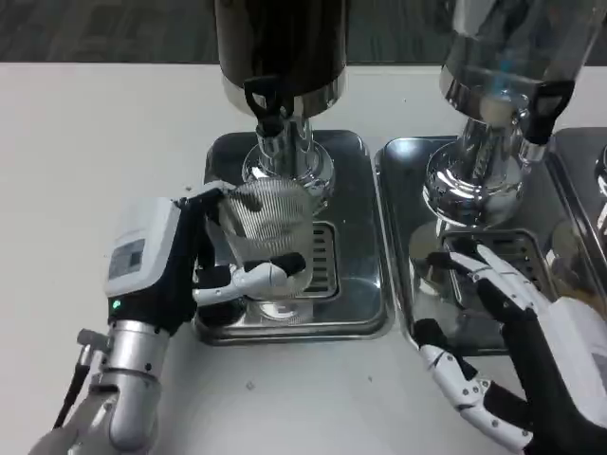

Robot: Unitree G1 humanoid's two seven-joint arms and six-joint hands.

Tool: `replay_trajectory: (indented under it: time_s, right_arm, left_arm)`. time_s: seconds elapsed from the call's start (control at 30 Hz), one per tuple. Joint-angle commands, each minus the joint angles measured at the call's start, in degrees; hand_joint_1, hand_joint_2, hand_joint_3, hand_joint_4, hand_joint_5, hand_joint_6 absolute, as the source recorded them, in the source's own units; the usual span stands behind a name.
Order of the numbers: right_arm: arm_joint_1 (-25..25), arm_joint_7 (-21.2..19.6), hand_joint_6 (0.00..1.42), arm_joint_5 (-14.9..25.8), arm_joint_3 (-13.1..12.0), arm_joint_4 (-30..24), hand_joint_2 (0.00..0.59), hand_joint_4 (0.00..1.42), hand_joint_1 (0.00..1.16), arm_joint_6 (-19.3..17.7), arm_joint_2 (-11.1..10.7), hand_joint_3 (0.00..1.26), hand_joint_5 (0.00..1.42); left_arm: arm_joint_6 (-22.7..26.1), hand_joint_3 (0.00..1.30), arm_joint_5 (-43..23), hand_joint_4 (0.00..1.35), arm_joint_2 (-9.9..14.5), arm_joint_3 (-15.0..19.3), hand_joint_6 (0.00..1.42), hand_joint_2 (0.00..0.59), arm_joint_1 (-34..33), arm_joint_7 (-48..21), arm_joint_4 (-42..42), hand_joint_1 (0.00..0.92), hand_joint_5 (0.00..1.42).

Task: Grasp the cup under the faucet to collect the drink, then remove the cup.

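Observation:
A clear ribbed glass cup [266,227] is held over the drip tray [356,227] of the dark drink dispenser [280,47], just below its black faucet [266,102]. My left hand [180,261] grips the cup from the left, with fingers wrapped around its lower front. I cannot tell whether any liquid is in the cup. My right hand [512,351] hovers with fingers spread over the front of the neighbouring tray, holding nothing.
A second dispenser [503,57] with a clear tank and chrome stand sits on its own steel tray [417,313] at the right. Bare white table lies to the left and along the front edge.

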Motion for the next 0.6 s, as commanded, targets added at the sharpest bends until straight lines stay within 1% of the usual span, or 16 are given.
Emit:
replay_trajectory:
  time_s: [0.03,0.23,0.33,0.6]
  right_arm:
    - [1.3,-1.2,0.18,-0.4,-0.2,-1.5,0.383,0.11,0.31,-0.1,0.7,0.25,0.12]
    - [2.4,-1.5,0.18,-0.9,-0.1,-2.3,0.378,0.11,0.30,0.0,1.3,0.25,0.12]
    - [2.8,-1.4,0.18,-1.2,0.0,-2.8,0.376,0.11,0.30,0.1,1.6,0.25,0.12]
    - [3.7,-1.0,0.18,-1.2,0.0,-3.5,0.369,0.11,0.30,0.0,2.0,0.26,0.12]
  left_arm:
    - [0.7,0.71,0.7,0.87,-1.0,-1.0,1.41,0.038,-2.4,1.7,1.4,0.429,1.12]
    - [2.5,0.69,0.6,0.84,-1.7,-1.9,1.42,0.037,-4.2,2.0,3.6,0.430,1.11]
    - [2.9,0.68,0.5,0.81,-1.8,-2.1,1.40,0.037,-4.9,1.7,4.4,0.417,1.10]
    - [4.7,0.60,0.5,0.69,-2.3,-2.7,1.24,0.069,-5.8,0.3,5.6,0.349,0.98]
